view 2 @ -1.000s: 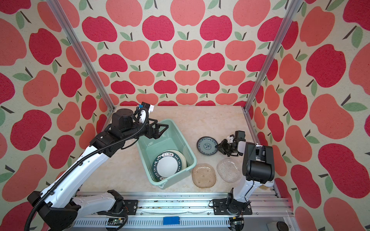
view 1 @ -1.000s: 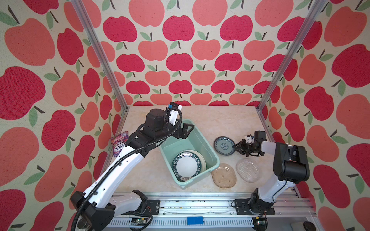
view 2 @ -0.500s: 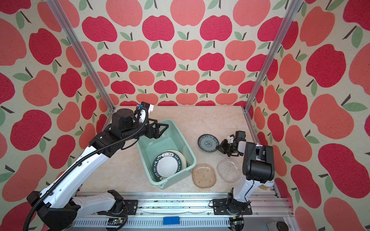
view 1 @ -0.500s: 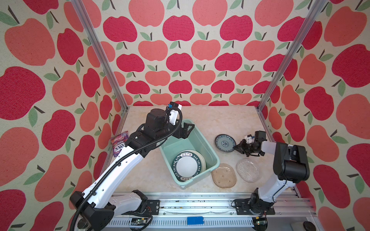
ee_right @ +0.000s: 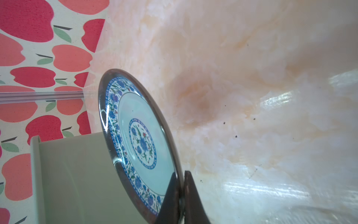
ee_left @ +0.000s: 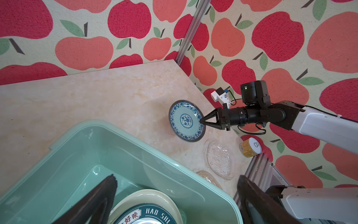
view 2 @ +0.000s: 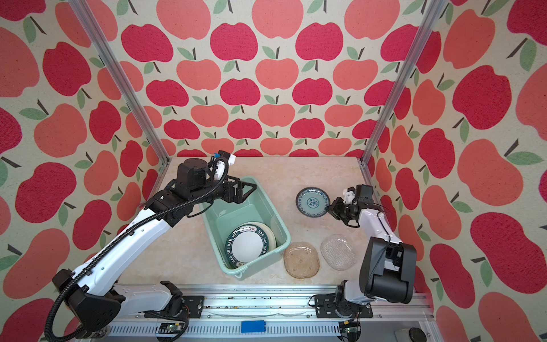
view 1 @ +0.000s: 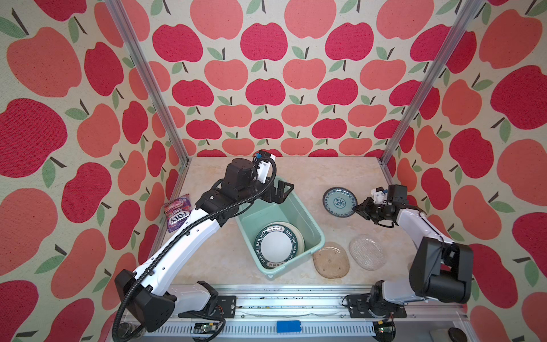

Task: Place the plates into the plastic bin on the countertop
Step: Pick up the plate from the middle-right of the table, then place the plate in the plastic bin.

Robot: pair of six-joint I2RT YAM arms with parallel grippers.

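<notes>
Teal floral round plate [view 1: 339, 202], near the countertop's [view 1: 310, 174] right edge, sat pinched in the right gripper [ee_left: 201, 121] — left gripper [view 1: 282, 194] gaped wide above the mint-green plastic bin [view 1: 260, 213].

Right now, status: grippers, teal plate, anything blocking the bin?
Left gripper open over the plastic bin. Right gripper shut on teal floral plate at its rim, plate tilted. Tan plate and glass plate beside the bin, not between.
</notes>
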